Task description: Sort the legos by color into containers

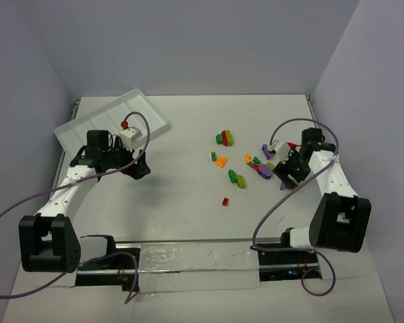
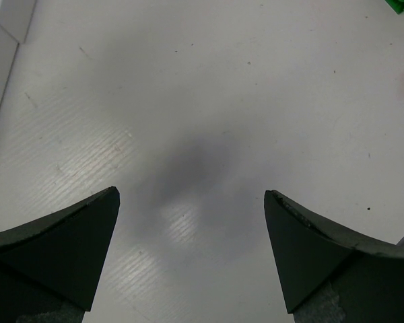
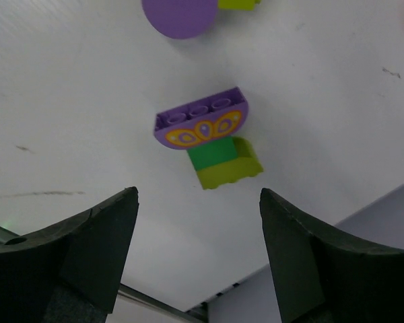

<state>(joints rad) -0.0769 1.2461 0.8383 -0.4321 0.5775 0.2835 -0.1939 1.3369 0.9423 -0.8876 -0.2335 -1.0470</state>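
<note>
**Overhead view, left to right.** A flat white plastic tray (image 1: 108,111) with low walls and long parallel compartments lies askew at the table's (image 1: 188,222) far left corner. The left arm's wrist overlaps the tray's near rim.

The left gripper (image 1: 140,169) hangs just off that rim, above bare table surface. In its wrist view the jaws stand at full spread with nothing between them. The tray wall shows at the upper left of that view, and brick fragments are cut off by its right border.

The small plastic legos lie loose on the table from the middle towards the right edge.
- A red, green and yellow cluster (image 1: 223,138) lies farthest back.
- An orange piece (image 1: 221,161) lies nearer than the cluster.
- A lime-and-green brick (image 1: 237,178) lies nearer again and slightly to the right.
- A lone small red brick (image 1: 225,201) lies closest to the near edge.
- Orange, green, lime and purple pieces crowd together further right. The right arm's white camera housing partly covers them, and a purple cable (image 1: 266,215) curves beside them.

The right gripper (image 1: 279,171) reaches into this crowded group.

**Right wrist view.** The jaws are wide apart and grasp nothing. A purple half-round brick with a yellow butterfly print (image 3: 200,124) lies ahead of the gap. It touches a green brick (image 3: 212,153) joined to a lime brick (image 3: 229,171). A purple disc (image 3: 180,13) sits at the upper border.
</note>
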